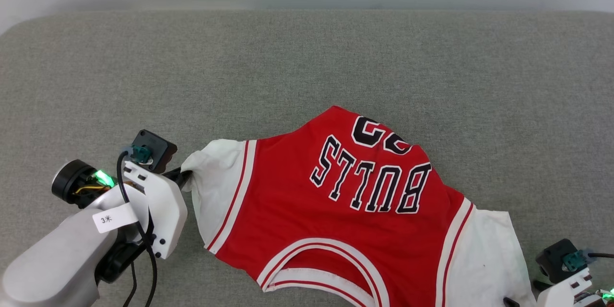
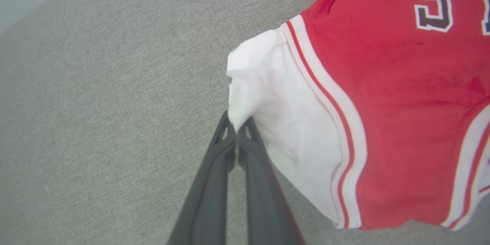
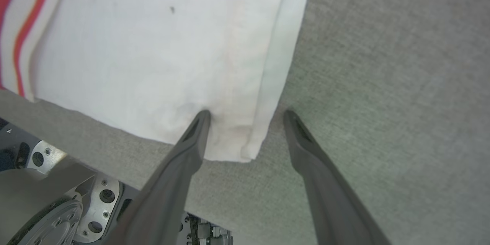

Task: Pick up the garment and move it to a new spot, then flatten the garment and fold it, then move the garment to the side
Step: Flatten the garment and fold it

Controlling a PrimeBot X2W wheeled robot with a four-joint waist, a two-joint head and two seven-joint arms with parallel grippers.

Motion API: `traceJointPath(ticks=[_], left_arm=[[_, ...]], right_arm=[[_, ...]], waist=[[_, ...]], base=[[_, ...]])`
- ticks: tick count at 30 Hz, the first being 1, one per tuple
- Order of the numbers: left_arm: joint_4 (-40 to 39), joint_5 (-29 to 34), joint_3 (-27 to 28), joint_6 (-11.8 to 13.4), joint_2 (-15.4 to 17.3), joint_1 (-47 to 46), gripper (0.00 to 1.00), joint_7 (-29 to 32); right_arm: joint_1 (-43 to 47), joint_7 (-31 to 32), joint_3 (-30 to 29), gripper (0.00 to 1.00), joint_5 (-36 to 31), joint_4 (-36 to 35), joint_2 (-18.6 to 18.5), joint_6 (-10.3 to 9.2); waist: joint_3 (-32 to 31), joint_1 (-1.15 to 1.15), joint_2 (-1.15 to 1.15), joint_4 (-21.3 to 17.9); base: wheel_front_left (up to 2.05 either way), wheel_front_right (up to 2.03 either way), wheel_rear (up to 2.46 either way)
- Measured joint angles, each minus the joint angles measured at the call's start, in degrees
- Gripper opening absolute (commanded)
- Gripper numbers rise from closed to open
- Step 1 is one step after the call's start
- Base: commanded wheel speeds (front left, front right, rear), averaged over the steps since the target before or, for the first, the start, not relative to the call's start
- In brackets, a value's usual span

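Two left fingers (image 2: pixel 212 187) pinch the garment's (image 1: pixel 288 211) crumpled white sleeve (image 2: pixel 268 95); right fingers (image 3: pixel 321 176) splay wide over grey weave (image 3: pixel 383 65).

Lighting was bright, even, diffuse; faint soft shadow lay under Bulls jersey (image 1: pixel 297 220) edges; washed-out band beyond it; wrist views warped, slightly soft.

tabletop (image 1: pixel 307 57): grey woven cloth cover, rounded far corner
jersey (image 1: pixel 288 201): lies front up and creased, spread between left end effector (image 2: pixel 237 132) and right end effector (image 3: pixel 248 116), one white sleeve at each
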Motion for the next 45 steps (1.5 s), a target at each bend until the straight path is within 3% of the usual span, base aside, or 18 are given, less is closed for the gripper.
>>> traceJointPath(ticks=[5,6,7,8,14,27,37,45], left_arm=[[0.33,-0.01,-0.18,-0.02,-0.16,-0.05,0.0,-0.26],[0.47,-0.02,-0.19,-0.02,-0.15,-0.05,0.0,-0.42],[0.59,-0.04,-0.19,-0.03,-0.14,-0.04,0.0,-0.53],[0.71,-0.05,-0.2,-0.11,-0.11,-0.02,0.0,-0.57],[-0.09,-0.97,0.13,0.02,0.19,1.36,0.0,-2.48],[-10.23,-1.55,3.68,2.58,3.28,3.89,0.0,-8.54],[-17.09,-5.63,9.88,2.77,0.99,-1.68,0.0,-11.9],[-18.4,-5.57,12.67,1.19,-0.68,-11.09,0.0,-11.5]], right_arm=[[-1.44,-2.34,2.9,1.0,0.23,3.42,0.23,-0.43],[-1.66,-2.87,3.35,0.93,0.74,3.87,0.22,-0.46],[-1.83,-3.54,3.57,0.35,1.13,4.14,0.21,-0.47],[-1.86,-4.32,3.7,0.0,1.37,4.39,0.23,-0.47],[-2.11,-8.27,3.34,0.0,1.31,3.85,1.83,0.01],[-1.97,-12.85,-9.26,0.0,3.08,-6.82,5.97,0.02],[-9.28,-12.83,-16.19,0.0,6.25,-16.01,8.61,0.02],[-21.11,-13.68,-20.13,0.0,6.75,-19.62,8.88,0.02]], waist=[[0.42,0.0,0.0,0.06],[0.38,-0.01,-0.01,0.02],[0.3,-0.01,-0.01,-0.04],[0.16,-0.01,0.0,-0.11],[-1.79,0.01,0.0,-0.63],[-7.97,0.01,0.0,-0.77],[-9.43,0.01,0.0,-0.05],[-8.16,0.01,0.0,-0.09]], base=[[0.0,0.0,0.0],[0.0,0.0,0.0],[0.0,0.0,0.0],[0.0,0.0,0.0],[0.0,0.0,0.0],[0.0,0.0,0.0],[0.0,0.0,0.0],[0.0,0.0,0.0]])
